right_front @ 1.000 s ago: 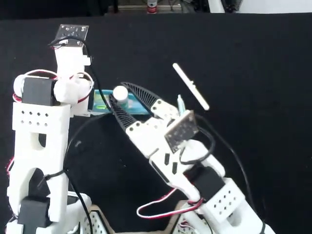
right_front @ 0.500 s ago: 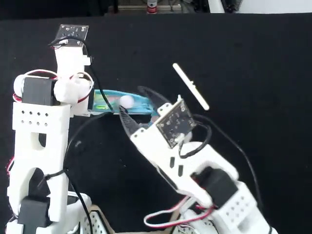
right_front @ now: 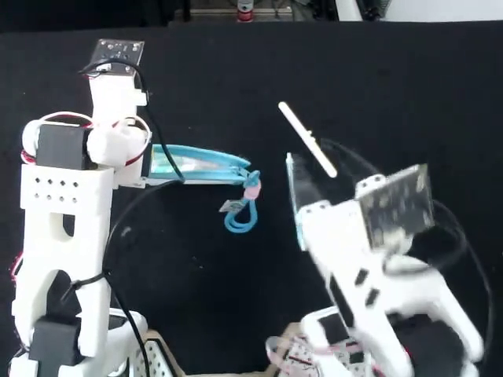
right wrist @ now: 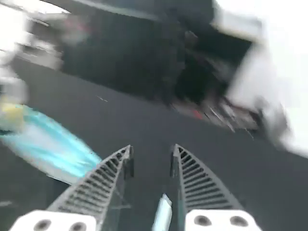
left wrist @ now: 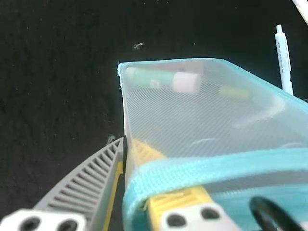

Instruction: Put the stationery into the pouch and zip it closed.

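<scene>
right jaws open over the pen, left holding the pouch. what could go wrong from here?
1. The pen lies on the table well below the right gripper's open jaws; closing may catch only its end and let it swing.
2. The white stick lies close beside the pen; a jaw could knock it away.
3. The left gripper holds the pouch by one end and its mouth looks narrow from above, so the pen may snag.

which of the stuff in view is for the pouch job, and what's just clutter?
For the job: pouch, glue stick inside it, long white pen, second pen nearby, zip pull loop.
Just lying about: small red-and-white thing beyond the far edge of the table.
</scene>
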Tool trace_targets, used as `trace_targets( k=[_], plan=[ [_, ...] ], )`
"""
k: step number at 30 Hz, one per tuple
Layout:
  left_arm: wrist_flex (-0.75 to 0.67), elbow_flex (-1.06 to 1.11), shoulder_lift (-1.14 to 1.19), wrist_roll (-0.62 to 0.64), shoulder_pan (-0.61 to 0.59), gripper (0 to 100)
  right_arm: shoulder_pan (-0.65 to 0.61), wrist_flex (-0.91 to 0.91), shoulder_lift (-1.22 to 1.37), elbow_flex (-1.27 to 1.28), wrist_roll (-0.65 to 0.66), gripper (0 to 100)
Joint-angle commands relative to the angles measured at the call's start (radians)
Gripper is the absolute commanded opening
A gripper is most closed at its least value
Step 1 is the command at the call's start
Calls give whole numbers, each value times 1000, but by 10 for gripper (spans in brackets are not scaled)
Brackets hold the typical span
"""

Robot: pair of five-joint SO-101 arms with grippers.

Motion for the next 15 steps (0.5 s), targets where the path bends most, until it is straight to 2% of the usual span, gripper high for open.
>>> trace_targets(
  k=[1,6,11,15],
  plan=[
    [5,2,0,-15,-4,29,209,-8,214,108,-28,113],
    [5,2,0,-15,-4,29,239,-81,513,148,-37,114],
    [5,2,0,-17,-4,29,144,-187,840,93,-38,117],
    [8,2,-5,-17,-31,29,110,-207,1099,-45,-112,169]
  ],
)
